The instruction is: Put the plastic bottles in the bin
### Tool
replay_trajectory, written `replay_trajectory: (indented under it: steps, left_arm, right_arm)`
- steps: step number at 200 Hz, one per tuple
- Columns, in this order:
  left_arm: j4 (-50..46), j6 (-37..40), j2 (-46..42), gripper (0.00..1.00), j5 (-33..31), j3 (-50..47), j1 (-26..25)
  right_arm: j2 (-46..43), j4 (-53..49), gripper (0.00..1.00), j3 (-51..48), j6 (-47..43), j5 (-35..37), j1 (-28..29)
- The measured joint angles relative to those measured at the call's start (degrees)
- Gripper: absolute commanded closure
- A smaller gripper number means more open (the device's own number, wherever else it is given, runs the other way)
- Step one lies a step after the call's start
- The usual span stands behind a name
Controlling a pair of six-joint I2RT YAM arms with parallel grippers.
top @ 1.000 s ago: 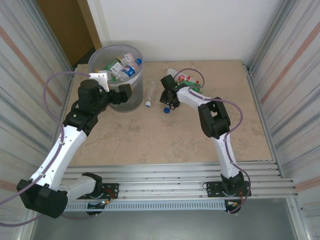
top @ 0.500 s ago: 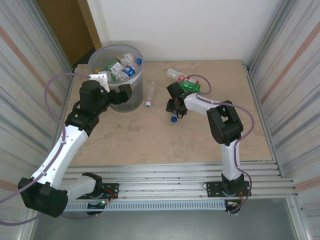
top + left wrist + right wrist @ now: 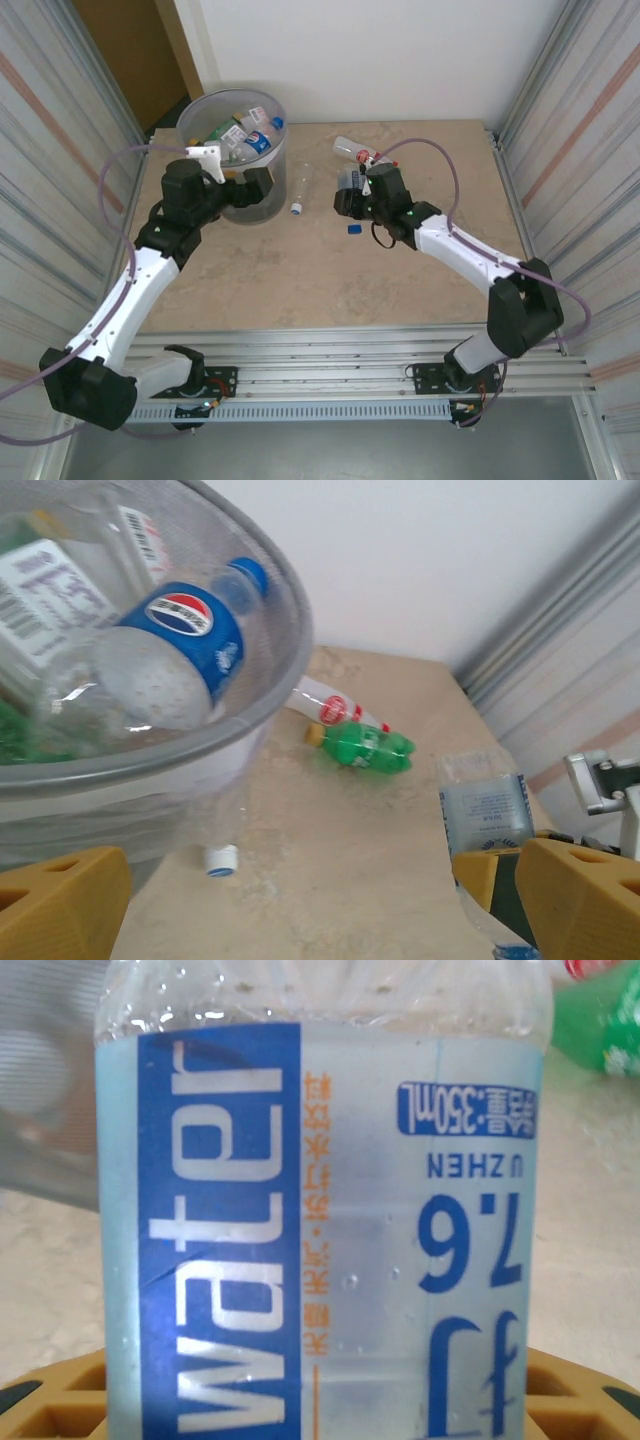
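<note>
- Right tool [image 3: 349, 203] part-closed, gripping blue-label water bottle [image 3: 320, 1210] mid-body.
- Bottle axis near-vertical, cap [image 3: 353, 229] down.
- Left tool [image 3: 320, 880] wide open, empty, beside bin [image 3: 232, 93].

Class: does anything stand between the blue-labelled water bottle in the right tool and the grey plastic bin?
A clear plastic bottle lies on the table between them, probably low enough to clear. The open left tool hovers beside the round translucent grey plastic bin.
</note>
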Motion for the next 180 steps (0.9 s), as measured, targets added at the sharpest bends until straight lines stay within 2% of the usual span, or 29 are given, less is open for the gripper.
replay_trajectory:
  steps: [63, 95, 170, 180]
  left_arm:
    - [4.5, -2.7, 7.3, 0.01, 13.2, 4.3, -6.1]
    - [5.1, -2.7, 10.2, 0.01, 16.4, 7.8, -9.5]
    - [12.7, -7.1, 14.6, 0.01, 22.5, 8.2, -10.1]
    - [13.2, -7.5, 14.8, 0.05, 22.9, 8.2, -10.1]
  right_arm:
    - [-6.6, 9.4, 0.58, -1.9, -8.1, -2.9, 3.7]
    - [-7.4, 13.3, 0.58, -1.9, -10.4, -4.3, 4.8]
    - [-7.5, 15.4, 0.57, -1.2, -14.4, -5.6, 8.4]
    - [-7.4, 15.3, 0.57, -0.6, -14.8, -5.6, 8.5]
